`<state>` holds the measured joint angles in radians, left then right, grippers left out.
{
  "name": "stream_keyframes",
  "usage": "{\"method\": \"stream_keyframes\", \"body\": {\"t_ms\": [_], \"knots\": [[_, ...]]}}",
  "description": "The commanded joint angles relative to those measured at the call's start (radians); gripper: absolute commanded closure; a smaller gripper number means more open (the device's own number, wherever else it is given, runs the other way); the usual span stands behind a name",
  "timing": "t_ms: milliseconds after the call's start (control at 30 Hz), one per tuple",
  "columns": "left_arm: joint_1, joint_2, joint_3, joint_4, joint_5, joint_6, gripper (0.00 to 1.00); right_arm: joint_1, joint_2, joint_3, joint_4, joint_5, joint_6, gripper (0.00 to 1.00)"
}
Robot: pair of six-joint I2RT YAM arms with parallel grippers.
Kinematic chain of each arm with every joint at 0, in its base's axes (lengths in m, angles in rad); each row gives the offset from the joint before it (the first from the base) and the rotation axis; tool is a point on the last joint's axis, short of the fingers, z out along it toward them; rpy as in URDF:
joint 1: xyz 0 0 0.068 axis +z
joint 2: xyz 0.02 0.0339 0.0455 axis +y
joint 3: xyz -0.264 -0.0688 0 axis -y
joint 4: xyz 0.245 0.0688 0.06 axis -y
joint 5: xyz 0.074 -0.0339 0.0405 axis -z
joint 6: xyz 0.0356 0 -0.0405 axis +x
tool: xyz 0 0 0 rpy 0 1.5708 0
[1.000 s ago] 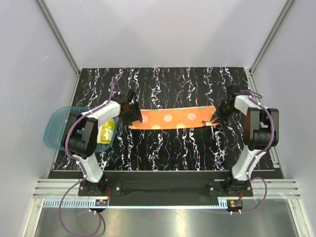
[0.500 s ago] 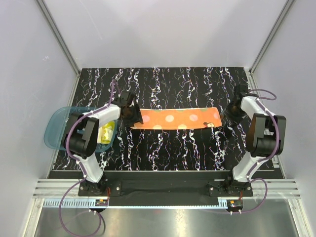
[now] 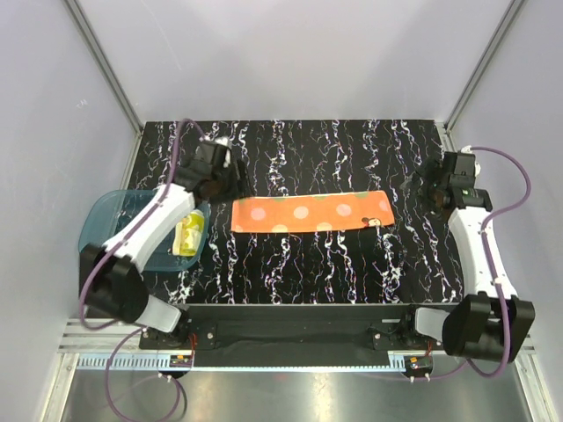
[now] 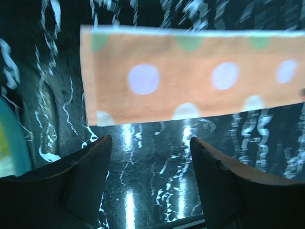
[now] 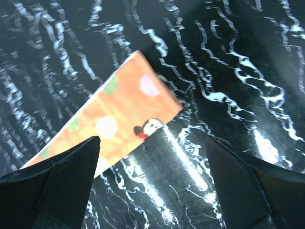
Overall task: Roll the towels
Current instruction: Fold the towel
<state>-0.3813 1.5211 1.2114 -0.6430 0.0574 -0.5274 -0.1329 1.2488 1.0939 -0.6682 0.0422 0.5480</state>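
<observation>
Toward the near left, the yellow towel (image 3: pixel 190 236) is seen bunched in the blue tray (image 3: pixel 101 220). At mid-table the orange towel (image 3: pixel 310 212) is laid flat as a long strip, with the marbled table (image 3: pixel 352 264) showing along every edge. Just off its ends, the left gripper (image 3: pixel 227 183) and right gripper (image 3: pixel 433 192) are held with jaws spread, grasping nothing.

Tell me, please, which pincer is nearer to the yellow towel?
Left. The left pincer hovers just beyond the yellow towel; the right pincer is across the table, past the orange towel.

White arms (image 3: pixel 151 221), black joints (image 3: pixel 111 290), purple cables (image 3: pixel 107 378)
</observation>
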Motion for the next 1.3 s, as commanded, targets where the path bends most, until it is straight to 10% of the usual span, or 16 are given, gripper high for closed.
{"method": "stream_keyframes", "body": {"t_ms": [0,133,267,533,967,1267], "knots": [[-0.001,-0.169,0.095,-0.023,-0.054,0.058,0.25,0.003,-0.067,-0.058,0.060,-0.125,-0.037,0.00],[0.015,-0.353,0.015,0.156,-0.019,0.075,0.01,0.003,-0.364,-0.251,0.278,-0.203,-0.014,0.00],[0.102,-0.455,-0.214,0.356,-0.003,-0.080,0.01,0.003,-0.439,-0.374,0.363,-0.248,0.009,0.00],[0.139,-0.518,-0.124,0.241,0.101,0.203,0.01,0.003,-0.502,-0.486,0.420,-0.160,0.062,0.00],[0.125,-0.498,-0.165,0.180,0.012,0.297,0.01,0.001,-0.118,-0.416,0.354,-0.139,0.141,0.02],[0.125,-0.483,-0.145,0.148,-0.033,0.310,0.01,-0.010,0.037,-0.404,0.461,-0.113,0.158,0.24]]}}
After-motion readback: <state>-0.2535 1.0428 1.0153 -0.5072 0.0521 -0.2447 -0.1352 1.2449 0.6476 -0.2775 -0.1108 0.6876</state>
